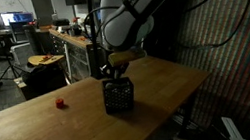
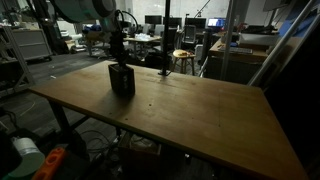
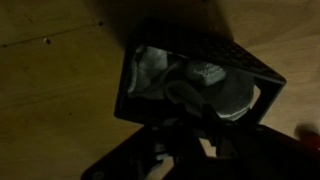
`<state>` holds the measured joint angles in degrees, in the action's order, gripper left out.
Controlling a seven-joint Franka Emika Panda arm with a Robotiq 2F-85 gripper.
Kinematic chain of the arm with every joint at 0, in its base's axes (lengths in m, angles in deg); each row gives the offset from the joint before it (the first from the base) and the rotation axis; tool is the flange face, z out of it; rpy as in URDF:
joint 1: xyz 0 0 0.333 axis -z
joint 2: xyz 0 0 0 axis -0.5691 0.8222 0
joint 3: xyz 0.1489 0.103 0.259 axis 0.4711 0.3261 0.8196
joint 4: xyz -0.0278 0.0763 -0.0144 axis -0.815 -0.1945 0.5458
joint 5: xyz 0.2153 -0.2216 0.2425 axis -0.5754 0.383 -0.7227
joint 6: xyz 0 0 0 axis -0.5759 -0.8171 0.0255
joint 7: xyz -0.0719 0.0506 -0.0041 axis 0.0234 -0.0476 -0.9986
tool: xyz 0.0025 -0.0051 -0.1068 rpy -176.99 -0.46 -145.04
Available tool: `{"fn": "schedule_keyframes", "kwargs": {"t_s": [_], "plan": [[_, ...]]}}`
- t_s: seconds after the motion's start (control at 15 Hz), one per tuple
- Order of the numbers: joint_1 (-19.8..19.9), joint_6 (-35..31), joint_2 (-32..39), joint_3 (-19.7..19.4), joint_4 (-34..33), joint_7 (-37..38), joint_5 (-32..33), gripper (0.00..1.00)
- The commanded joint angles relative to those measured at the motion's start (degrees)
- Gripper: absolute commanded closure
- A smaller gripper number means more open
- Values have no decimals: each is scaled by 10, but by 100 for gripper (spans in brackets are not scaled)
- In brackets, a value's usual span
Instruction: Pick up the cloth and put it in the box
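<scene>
Cloth (image 3: 200, 80) lies bundled inside the box (image 3: 128, 92) (the drop-off step, I'd say); tool (image 1: 115, 70) hangs just over it, too dark to tell open or closed. Next, probably, a straight lift clear.

- The gripper (image 3: 185, 150) is a dark blur at the wrist view's lower edge; how its jaws stand cannot be told.
- What seems to be the cloth (image 3: 195, 85) shows only partly inside the box (image 3: 200, 45); in both exterior views the walls hide it.
- The red thing (image 1: 61, 103) is too small to name.
</scene>
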<state>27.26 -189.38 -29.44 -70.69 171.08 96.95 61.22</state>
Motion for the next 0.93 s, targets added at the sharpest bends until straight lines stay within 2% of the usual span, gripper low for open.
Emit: {"fn": "schedule_keyframes", "kwargs": {"t_s": [0.0,0.13,0.67,0.73,0.8,0.87], "plan": [[0,10,-24,5,2,11,14,89],[-1,10,-26,9,3,11,14,98],[-2,6,-48,21,18,16,3,92],[-1,5,-55,21,22,19,4,85],[0,5,-63,23,25,21,3,66],[2,2,-74,23,30,24,3,60]]}}
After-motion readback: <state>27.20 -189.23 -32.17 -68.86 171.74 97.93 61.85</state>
